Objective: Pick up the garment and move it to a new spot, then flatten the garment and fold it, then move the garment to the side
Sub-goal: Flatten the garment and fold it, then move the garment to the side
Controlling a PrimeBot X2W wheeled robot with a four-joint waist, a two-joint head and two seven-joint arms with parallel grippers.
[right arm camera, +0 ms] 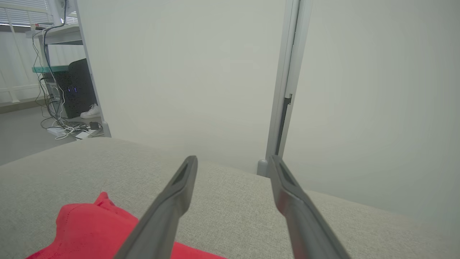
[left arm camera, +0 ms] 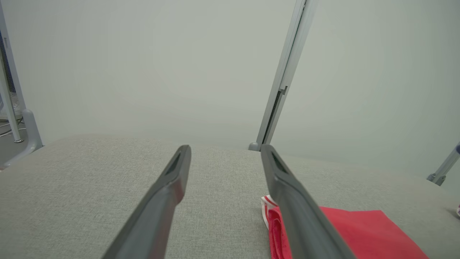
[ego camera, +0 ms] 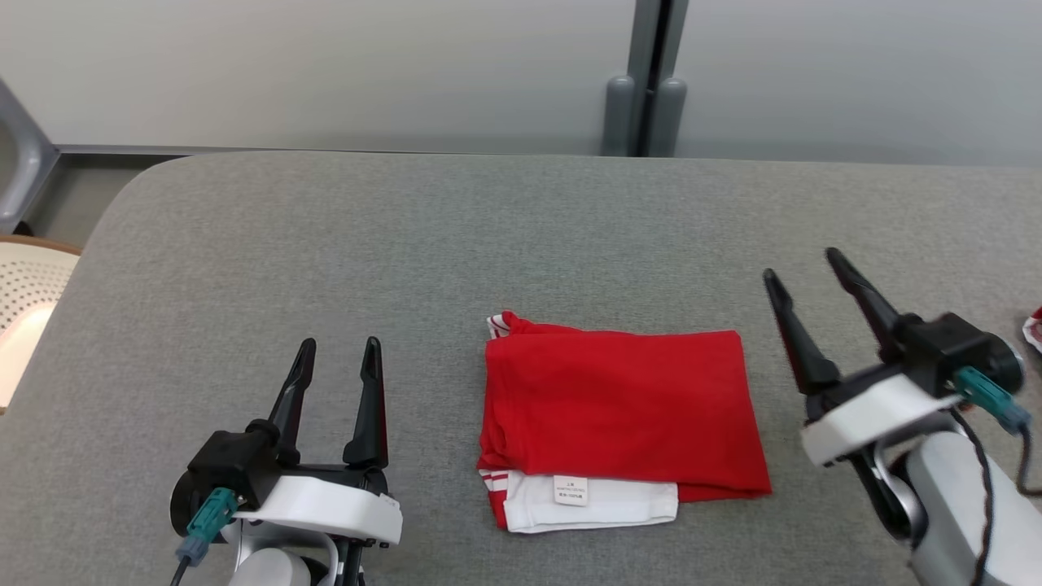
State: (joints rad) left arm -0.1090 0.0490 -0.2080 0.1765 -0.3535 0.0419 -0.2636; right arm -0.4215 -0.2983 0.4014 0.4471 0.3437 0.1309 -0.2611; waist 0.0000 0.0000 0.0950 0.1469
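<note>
Nearest the camera, the left gripper (ego camera: 340,342) hovers over the grey fabric table (ego camera: 326,244), left of the garment (ego camera: 619,407) and well clear of it. Its two dark fingers are spread wide and hold nothing. Right of the garment, the right gripper (ego camera: 800,264) hangs slightly blurred, fingers also parted and empty, leaning toward the far left. Bare grey tabletop lies between each gripper and the cloth.

Beyond the garment, past the table's far edge, a grey post (ego camera: 647,81) stands against a pale wall (ego camera: 326,65). Far to the garment's left, off the table's rounded corner, part of a pale perforated chair seat (ego camera: 24,293) shows. Far to its right, at the picture's edge, sits a scrap of red-and-white cloth (ego camera: 1034,330) — too cut off to identify.

The garment is bright red, folded into a rough rectangle, lying flat near the table's front. A white layer (ego camera: 602,505) with red stripes peeks from under its near edge, carrying a small label (ego camera: 571,490) whose print is too small to read.
</note>
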